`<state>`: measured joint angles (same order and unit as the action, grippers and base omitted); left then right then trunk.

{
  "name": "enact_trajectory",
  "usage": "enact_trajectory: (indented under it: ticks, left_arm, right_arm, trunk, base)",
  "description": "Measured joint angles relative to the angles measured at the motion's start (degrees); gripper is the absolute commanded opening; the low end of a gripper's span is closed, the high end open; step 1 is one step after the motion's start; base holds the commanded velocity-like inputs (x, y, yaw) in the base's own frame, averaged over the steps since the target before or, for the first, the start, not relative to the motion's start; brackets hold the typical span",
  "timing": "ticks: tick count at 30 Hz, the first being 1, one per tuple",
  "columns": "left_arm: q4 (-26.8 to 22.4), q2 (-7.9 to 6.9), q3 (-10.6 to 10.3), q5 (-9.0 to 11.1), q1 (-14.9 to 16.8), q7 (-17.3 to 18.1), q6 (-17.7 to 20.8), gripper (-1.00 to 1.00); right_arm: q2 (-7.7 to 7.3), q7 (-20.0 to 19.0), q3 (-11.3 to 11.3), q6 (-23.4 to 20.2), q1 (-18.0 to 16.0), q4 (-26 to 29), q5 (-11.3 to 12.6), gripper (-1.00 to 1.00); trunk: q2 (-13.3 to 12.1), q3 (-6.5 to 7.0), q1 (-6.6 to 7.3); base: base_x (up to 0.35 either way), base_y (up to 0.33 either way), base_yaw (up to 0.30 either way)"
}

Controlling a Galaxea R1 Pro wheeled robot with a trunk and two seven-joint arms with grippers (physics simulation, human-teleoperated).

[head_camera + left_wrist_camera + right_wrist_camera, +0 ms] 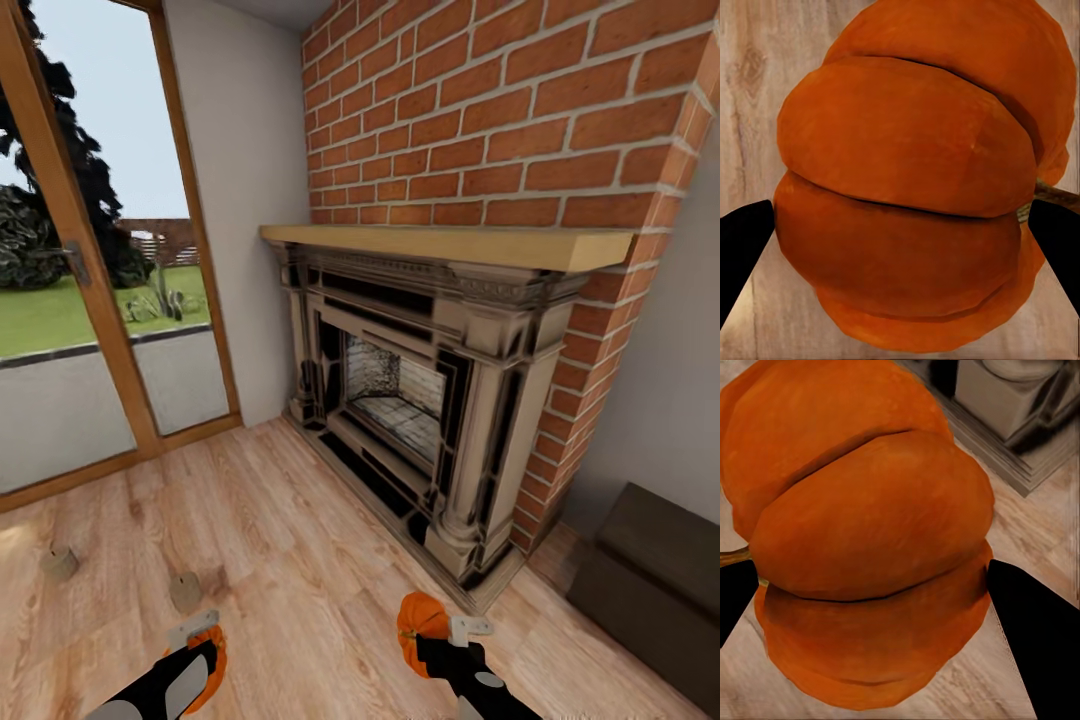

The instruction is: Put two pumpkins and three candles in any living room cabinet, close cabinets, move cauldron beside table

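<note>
The left gripper [205, 655] is clenched on one orange pumpkin [915, 180], low in the head view at about 7 o'clock. The right gripper [435, 640] grasps the second pumpkin [420, 625] at about 5 o'clock, near the fireplace [420, 390] base. Two tan candles stand on the wooden floor [290, 560]: one candle [185, 592] just ahead of the left gripper, the other candle [59, 562] toward 8 o'clock. A dark-brown cabinet [650, 580] sits at 4 o'clock.
</note>
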<state>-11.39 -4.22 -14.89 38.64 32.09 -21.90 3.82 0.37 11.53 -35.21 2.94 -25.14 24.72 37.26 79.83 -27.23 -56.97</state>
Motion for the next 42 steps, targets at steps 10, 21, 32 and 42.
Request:
enact_trajectory:
  ticks: [10, 21, 32, 42]
  left_arm:
    - [-0.16, -0.35, 0.32, 0.21, 0.0, 0.05, 0.14, -1.0]
    - [-0.17, -0.38, 0.39, 0.47, 0.0, 0.22, 0.34, -1.0]
    - [-0.22, -0.35, 0.28, 0.33, -0.02, 0.38, 0.32, -1.0]
    - [-0.15, -0.13, -0.02, 0.13, -0.01, 0.61, 0.67, -1.0]
  right_arm:
    - [-0.08, 0.04, 0.04, -0.07, 0.0, -0.07, 0.24, -1.0]
    - [-0.21, 0.07, 0.46, -2.49, 0.0, 0.27, 1.36, -1.0]
    - [-0.37, 0.21, 4.74, -11.52, -0.05, -0.28, 1.53, -1.0]
    - [-0.13, 0.33, 11.63, -11.31, -0.04, -5.65, 2.26, -1.0]
  trunk:
    - [0.0, 0.0, 0.0]
    - [-3.6, 1.61, 1.97]
    - [-8.01, 3.01, 4.39]
    - [-12.02, 4.73, 6.59]
  base:
    - [0.0, 0.0, -0.281]
    - [0.0, 0.0, -0.276]
    - [0.0, 0.0, -0.033]
    - [0.0, 0.0, 0.0]
